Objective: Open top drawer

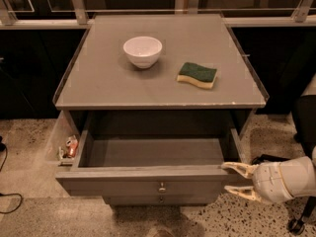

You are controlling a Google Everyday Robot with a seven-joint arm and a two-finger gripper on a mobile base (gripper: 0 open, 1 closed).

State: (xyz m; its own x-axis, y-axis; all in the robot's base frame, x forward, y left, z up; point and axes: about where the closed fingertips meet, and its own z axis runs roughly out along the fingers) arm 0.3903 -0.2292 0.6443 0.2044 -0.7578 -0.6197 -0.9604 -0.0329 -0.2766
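Grey top drawer (123, 184); white bowl (142, 51); green-yellow sponge (197, 75); cream hand (226, 177) at drawer corner.

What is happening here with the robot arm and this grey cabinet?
The robot's gripper is low on the right, at the right end of the top drawer, with its fingers spread open and holding nothing. The top drawer stands pulled well out, so the opening looks done. On the cabinet top a white bowl and a green and yellow sponge sit untouched.
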